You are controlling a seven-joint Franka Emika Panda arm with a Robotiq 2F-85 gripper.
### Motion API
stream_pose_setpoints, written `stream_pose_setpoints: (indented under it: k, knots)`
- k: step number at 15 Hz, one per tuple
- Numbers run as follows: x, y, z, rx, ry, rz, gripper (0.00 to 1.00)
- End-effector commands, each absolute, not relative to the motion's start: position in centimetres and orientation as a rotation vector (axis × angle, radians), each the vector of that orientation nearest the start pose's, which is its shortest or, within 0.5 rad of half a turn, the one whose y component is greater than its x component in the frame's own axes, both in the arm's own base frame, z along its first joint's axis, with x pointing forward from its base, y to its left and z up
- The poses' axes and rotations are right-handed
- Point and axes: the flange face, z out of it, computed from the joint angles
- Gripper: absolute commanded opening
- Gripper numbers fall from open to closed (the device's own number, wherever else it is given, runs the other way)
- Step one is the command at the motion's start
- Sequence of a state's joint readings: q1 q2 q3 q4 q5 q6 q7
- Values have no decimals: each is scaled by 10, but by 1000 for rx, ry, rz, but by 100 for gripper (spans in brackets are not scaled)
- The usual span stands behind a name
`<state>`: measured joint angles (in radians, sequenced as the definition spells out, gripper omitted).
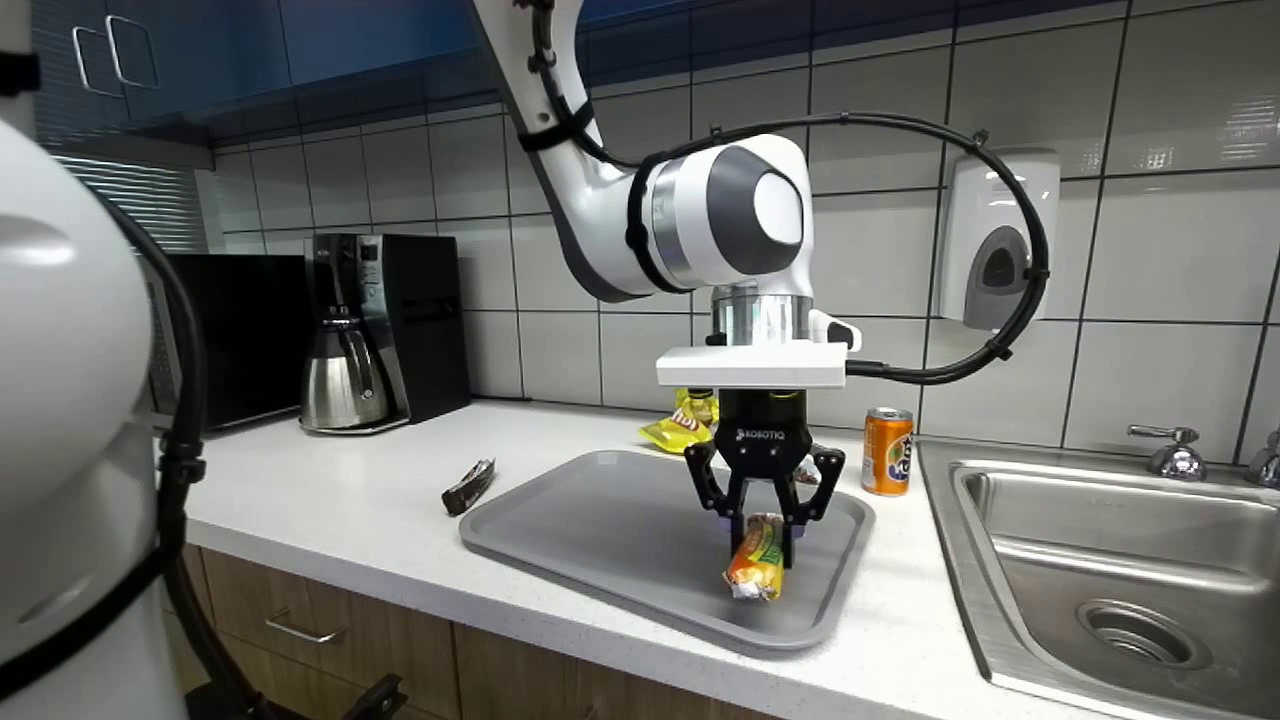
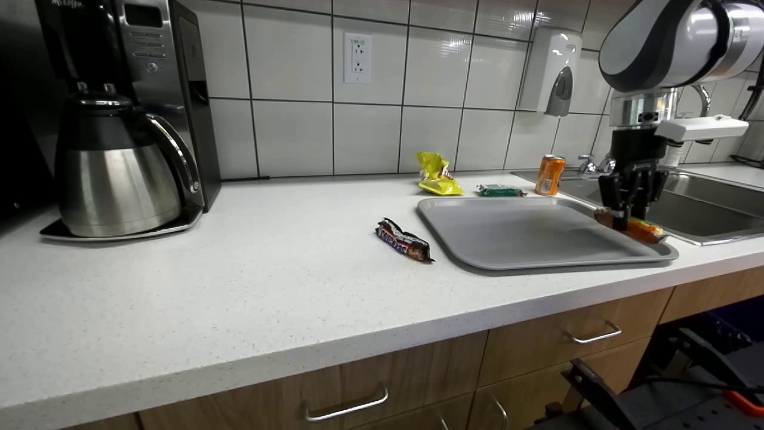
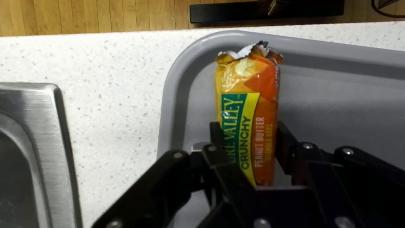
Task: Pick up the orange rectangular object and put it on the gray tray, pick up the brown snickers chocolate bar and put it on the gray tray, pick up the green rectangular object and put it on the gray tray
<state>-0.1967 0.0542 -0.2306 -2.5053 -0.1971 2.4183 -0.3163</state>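
The claw (image 1: 762, 548) is clamped on the long sides of the orange bar (image 3: 248, 114), over the tray (image 1: 600, 530), near its front corner toward the sink (image 1: 972, 560). The bar lies squarely in the claw's hold, long axis pointing at the front edge of the worktop (image 2: 268, 257), roughly along the tray's sink-side edge and inside it. Whether its underside touches the tray, I cannot tell. The next move probably calls for lowering straight down, then letting go.

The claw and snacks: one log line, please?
claw: shut on orange granola bar | over gray tray | Snickers bar: on counter | green bar: on counter
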Motion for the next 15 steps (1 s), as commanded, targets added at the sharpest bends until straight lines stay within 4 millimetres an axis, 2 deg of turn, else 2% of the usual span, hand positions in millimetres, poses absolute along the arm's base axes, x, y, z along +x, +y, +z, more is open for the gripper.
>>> stream_pose_setpoints:
  k: [1, 11, 12, 13, 15]
  knots:
    - [417, -189, 246, -3225, -1, 306, 18]
    - [433, -198, 237, -3235, 113, 329, 18]
    - [434, -198, 237, -3238, 118, 326, 68]
    - [434, -199, 237, -3240, 122, 328, 69]
    - [434, -200, 238, -3240, 117, 328, 82]
